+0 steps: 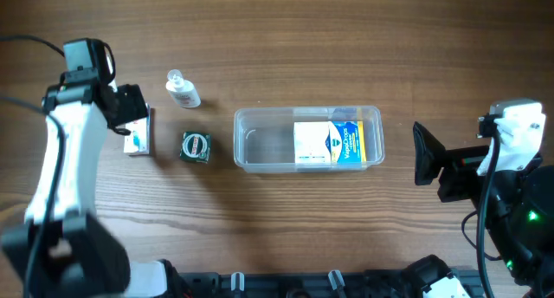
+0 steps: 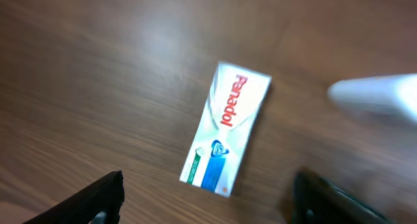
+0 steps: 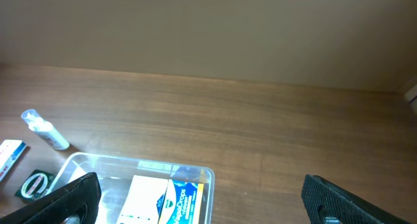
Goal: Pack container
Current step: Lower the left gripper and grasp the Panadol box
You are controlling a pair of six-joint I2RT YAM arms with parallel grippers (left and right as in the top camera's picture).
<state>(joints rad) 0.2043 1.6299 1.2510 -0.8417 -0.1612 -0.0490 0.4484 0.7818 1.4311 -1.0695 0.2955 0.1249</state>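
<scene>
At the left end of the counter (image 1: 286, 47), left hand (image 2: 208, 188) hangs over the Panadol box (image 2: 226, 129), fingers (image 2: 98, 199) spread wide, nothing held; box lies skewed to the finger line, so a close at this angle would likely catch its corners and spin it; small bottle (image 1: 183, 89) and dark green box (image 1: 196, 147) sit near, liable to be knocked; wrist view blurred, fingers still well above box. Right hand (image 1: 422, 155) also wide, empty, apart from the container's end. Container (image 1: 256, 146): clear tub, rounded corners, rim, mid-counter, long axis left-right; white and blue-yellow cartons (image 1: 326, 143) fill its right half; left half bare; light plastic, probably slides if bumped.
</scene>
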